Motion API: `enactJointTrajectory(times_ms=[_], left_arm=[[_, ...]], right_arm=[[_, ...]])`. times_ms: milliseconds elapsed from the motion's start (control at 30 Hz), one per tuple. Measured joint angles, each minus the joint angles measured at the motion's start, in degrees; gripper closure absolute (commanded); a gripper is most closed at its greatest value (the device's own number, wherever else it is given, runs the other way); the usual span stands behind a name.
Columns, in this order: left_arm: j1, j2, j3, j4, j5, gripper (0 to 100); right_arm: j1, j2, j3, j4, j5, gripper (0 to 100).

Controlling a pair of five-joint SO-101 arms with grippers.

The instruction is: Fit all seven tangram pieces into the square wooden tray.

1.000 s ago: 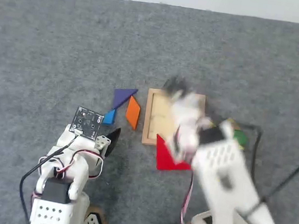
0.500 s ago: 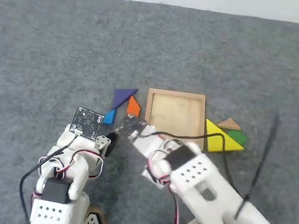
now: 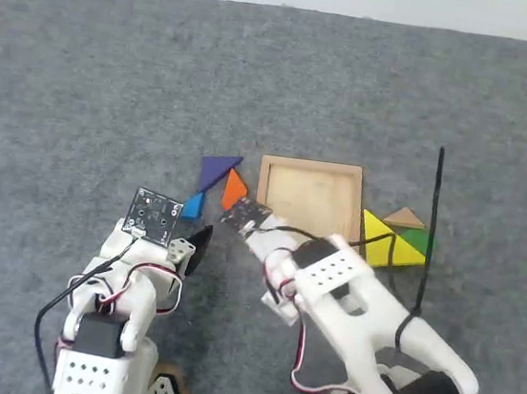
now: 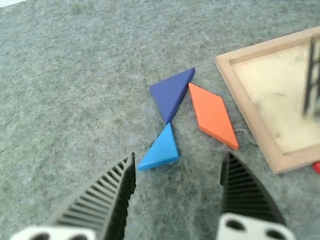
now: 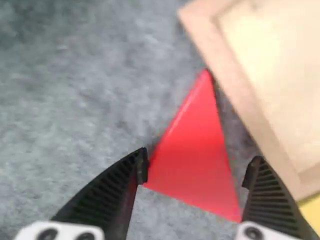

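Observation:
The square wooden tray [image 3: 311, 167] lies mid-table with nothing inside. Left of it are a purple triangle [image 3: 217, 169], an orange parallelogram [image 3: 235, 189] and a small blue triangle [image 3: 192, 206]. On its right lie a yellow triangle [image 3: 385, 243], a tan triangle [image 3: 403, 216] and a green piece [image 3: 421, 240]. My right gripper [image 5: 197, 165] is open, low over a red triangle [image 5: 197, 145] beside the tray's corner [image 5: 227, 90]. My left gripper [image 4: 175, 185] is open above the carpet short of the blue triangle [image 4: 161, 150], the purple triangle [image 4: 171, 91] and the orange parallelogram [image 4: 212, 115].
Grey carpet covers the whole table. The right arm's white body [image 3: 347, 299] lies across the tray's near-left corner, and a black cable [image 3: 431, 218] rises beside the right-hand pieces. The left arm [image 3: 129, 277] stands at the near left.
The right arm swung from above the tray down and leftward to its near-left corner, now covering the red triangle in the high view. The left arm stayed put.

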Motion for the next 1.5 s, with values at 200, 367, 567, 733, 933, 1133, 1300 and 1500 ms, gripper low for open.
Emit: enactJointTrajectory(times_ms=[200,367,567,733,933,1133,1300,1500], left_arm=[[0.0,0.0,0.0,0.0,0.0,73],[0.0,0.0,0.0,0.0,0.0,73],[0.0,0.0,0.0,0.0,0.0,73],[0.0,0.0,0.0,0.0,0.0,73],[0.0,0.0,0.0,0.0,0.0,73],[0.0,0.0,0.0,0.0,0.0,73],[0.0,0.0,0.0,0.0,0.0,73],[0.0,0.0,0.0,0.0,0.0,73]], right_arm=[[3.7,0.0,-0.1,0.1,1.5,72.3],[4.5,0.0,-0.1,0.1,3.1,83.6],[7.1,-0.1,-0.7,-0.3,5.5,84.7],[7.4,-0.3,-1.1,-0.3,6.1,84.9],[7.4,-0.3,-1.3,-0.3,6.2,96.1],[8.2,-0.3,-1.4,-0.4,6.2,95.1],[8.1,-0.3,-1.4,3.2,7.6,89.2],[7.2,-4.4,-1.2,9.4,13.5,69.2]])
